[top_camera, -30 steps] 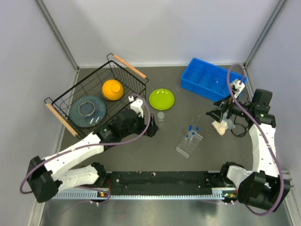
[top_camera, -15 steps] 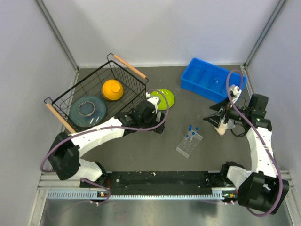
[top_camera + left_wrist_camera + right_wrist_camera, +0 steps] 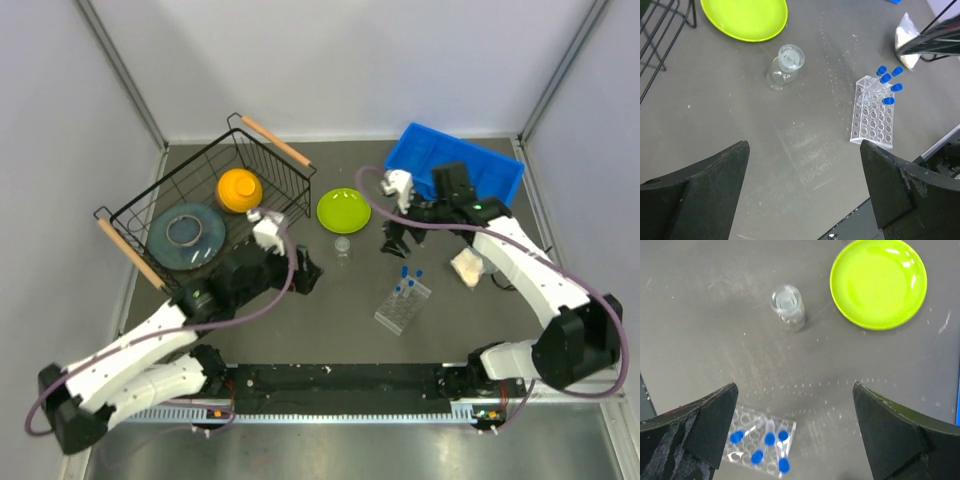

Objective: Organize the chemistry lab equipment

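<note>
Both left hand (image 3: 305,273) and right hand (image 3: 393,242) hang spread over a grey table (image 3: 470,330) between pale walls (image 3: 350,60).

A lab test cell: bare grey walls (image 3: 350,60), metal posts (image 3: 122,72), rail-bolted robot arms (image 3: 140,347), a tube rack (image 3: 402,306).

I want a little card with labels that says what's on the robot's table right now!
left gripper: open, holding nothing
right gripper: open, holding nothing
tiny cup: on the table, beside the green plate
rack: on the table, nearer the arms than the cup
blue-capped tubes: five, standing together at one end of the rack
packet: on the table, right of the rack
orange dome: inside the wire basket
blue bin: back right corner
</note>
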